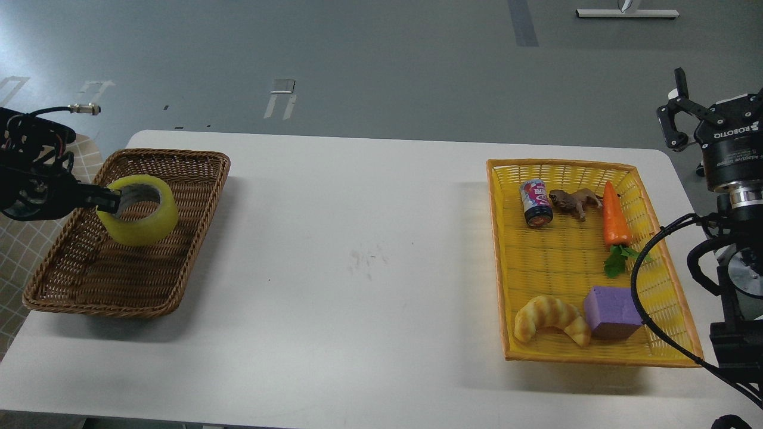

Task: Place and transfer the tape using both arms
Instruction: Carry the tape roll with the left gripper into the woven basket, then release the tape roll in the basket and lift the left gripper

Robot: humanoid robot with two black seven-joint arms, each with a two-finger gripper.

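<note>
Head view. Tape (138,210) over brown wicker basket (179,161), pinched at rim by left gripper (110,199). Yellow basket (506,262) holding can (537,203), animal figure (575,202), carrot (615,223), croissant (551,319), purple block (611,311). Right gripper (679,110) raised beside it, fingers spread, holding nothing.

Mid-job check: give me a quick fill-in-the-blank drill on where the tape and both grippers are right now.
1. The left gripper grips the tape over the ____ wicker basket.
2. The right gripper holds ____.
3. In the yellow basket, the croissant lies beside a ____ block.
4. The carrot lies in the ____ basket.

Missing words: brown; nothing; purple; yellow
</note>
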